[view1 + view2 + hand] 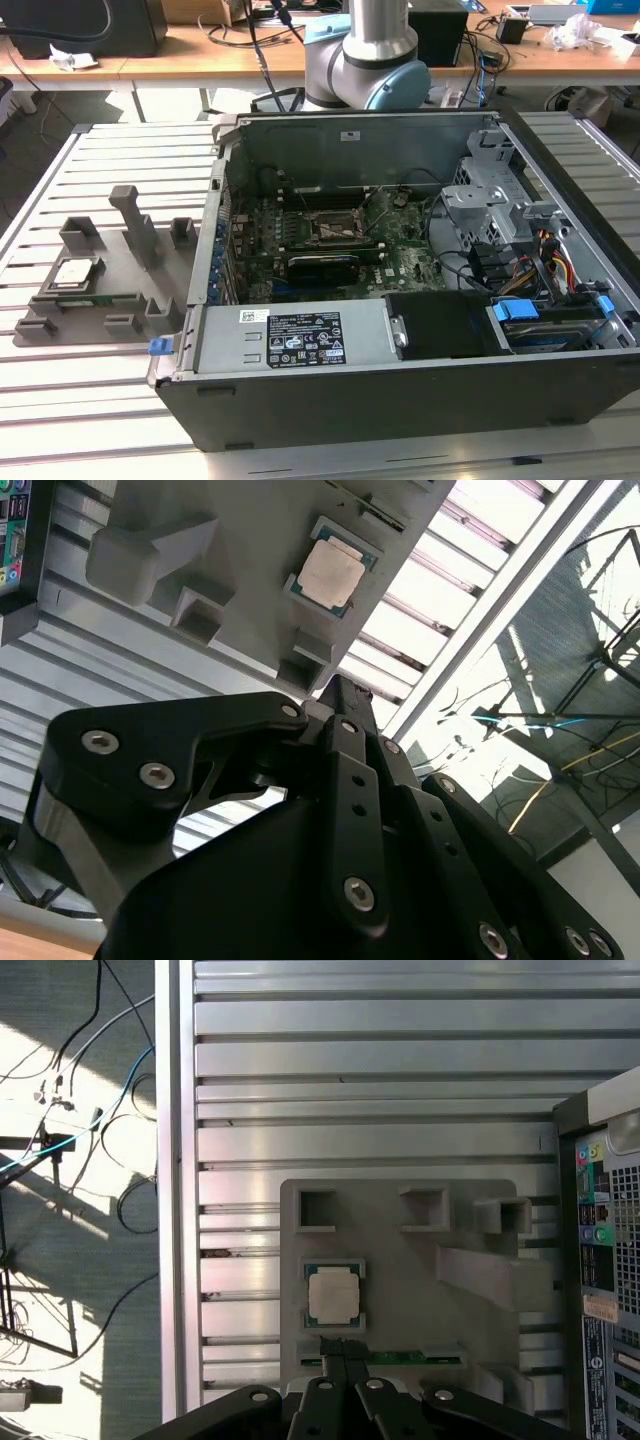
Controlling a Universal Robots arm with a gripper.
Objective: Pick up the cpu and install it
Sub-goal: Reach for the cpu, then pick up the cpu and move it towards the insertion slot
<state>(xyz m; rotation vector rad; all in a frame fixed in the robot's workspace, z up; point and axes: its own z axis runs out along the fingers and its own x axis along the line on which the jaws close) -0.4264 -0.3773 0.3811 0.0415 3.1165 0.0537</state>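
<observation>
The cpu [75, 272], a small silver-topped square chip, lies flat in its recess on the grey plastic tray [135, 290] at the exterior view's left, beside the open computer case. Both wrist views look down on it from well above: the cpu [333, 1295] [332, 575] rests on the tray [400, 1270] [240, 560]. My gripper [341, 1346] [336, 686] hangs high over the tray's edge near the chip, its black fingers pressed together with nothing between them. Inside the case, the black socket frame [335, 232] sits on the motherboard.
The open computer case [400, 400] lies on a slatted metal table [90, 400], with a power supply [295, 340], a drive cage [480, 200] and cables inside. The arm's base [375, 60] stands behind the case. Upright posts rise from the tray [135, 225].
</observation>
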